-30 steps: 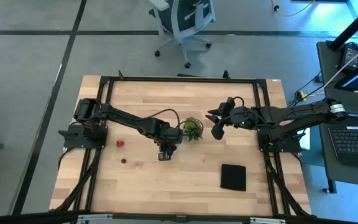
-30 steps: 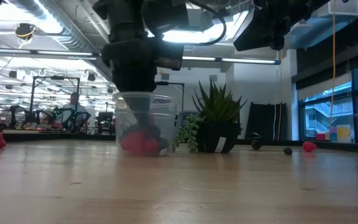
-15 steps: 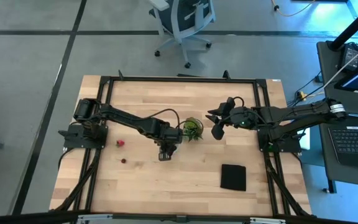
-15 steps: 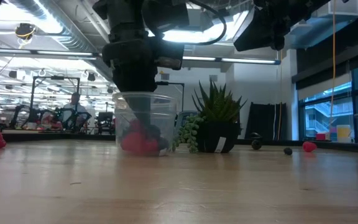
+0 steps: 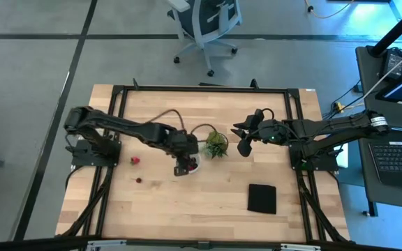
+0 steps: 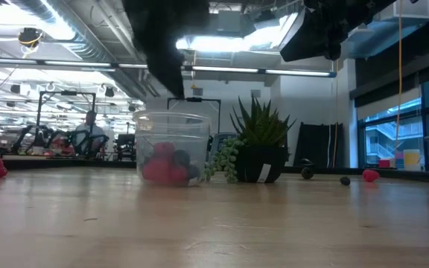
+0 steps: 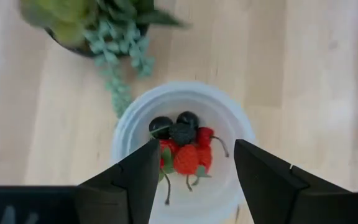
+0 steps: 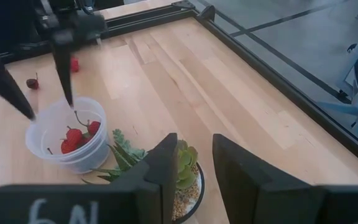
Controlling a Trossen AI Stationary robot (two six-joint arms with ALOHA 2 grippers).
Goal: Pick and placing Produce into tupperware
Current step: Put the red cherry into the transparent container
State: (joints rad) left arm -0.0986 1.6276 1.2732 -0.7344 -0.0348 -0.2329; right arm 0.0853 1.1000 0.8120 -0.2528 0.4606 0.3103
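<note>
Produce [image 7: 185, 146] is lying heaped in the tupperware [image 7: 229, 124], directly beneath your left gripper [image 7: 194, 180], whose fingers are standing apart above the rim with nothing between them. Remaining pieces are waiting on the surface [image 5: 208, 209] toward the left arm's base: a red piece [image 5: 135, 160] and, just beside it, a dark piece [image 5: 139, 180], both well apart from the container. Judging by this layout, your coming move is turning on that one relation: the loose pieces are lying outward from the left gripper, on its own side, so the left arm is the nearer one. Neither piece is showing a clear long axis from above. Open wood is separating them from the tupperware, so you are getting a free path, and both are sitting clear of the black frame rail [image 5: 114, 111]. The green plant [image 5: 216, 145] is standing just beside the container on its far side, away from that path. Your right gripper [image 5: 243, 143] is hovering beyond the plant, fingers slightly parted and empty.
</note>
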